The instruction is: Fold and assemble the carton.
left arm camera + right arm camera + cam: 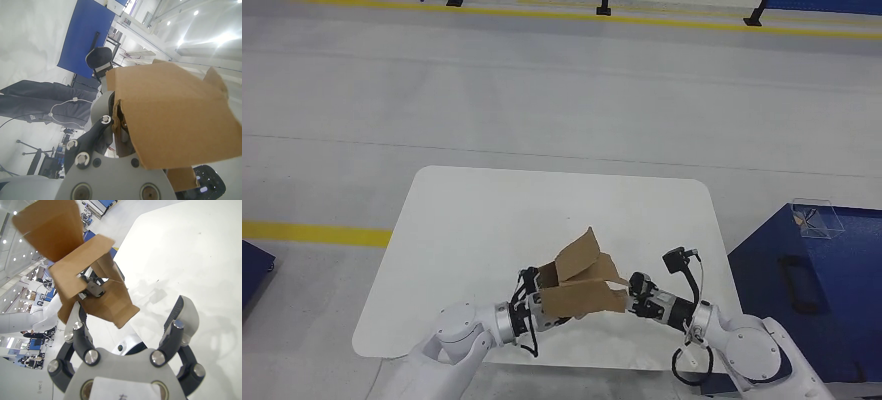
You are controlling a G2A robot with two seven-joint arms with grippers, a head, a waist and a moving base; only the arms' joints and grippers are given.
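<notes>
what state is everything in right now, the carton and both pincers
carton, partly folded, flaps splayed out, held up off the table
left pincer, shut on the carton
right pincer, open, the carton close beside one finger

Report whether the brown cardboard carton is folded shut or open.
Open, partly folded: flaps of the brown cardboard carton splay out at different angles, none closed over.

Plain brown carton (579, 280), white table (492, 220), dark blue cabinet (802, 290), yellow stripe (312, 234) on pale grey floor (542, 100)
</notes>
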